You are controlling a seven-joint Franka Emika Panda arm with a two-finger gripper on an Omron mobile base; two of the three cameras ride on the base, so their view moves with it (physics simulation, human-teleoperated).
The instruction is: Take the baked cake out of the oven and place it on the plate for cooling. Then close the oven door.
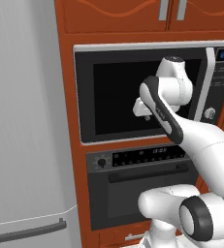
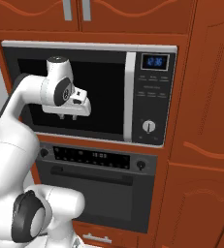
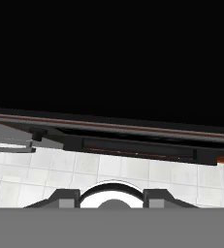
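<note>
The gripper [image 2: 69, 116] hangs in front of the microwave [image 2: 89, 92], fingers pointing down; whether it is released or clenched I cannot tell, though nothing is visibly in it. Below it the oven [image 2: 94, 186] sits with its door [image 2: 91, 196] shut, so the cake is presumably inside (hidden). The door looks stiff and heavy, best pulled by its bar handle [image 2: 91, 175] mid-span. Beyond, 2 knobs flank the display.
</note>
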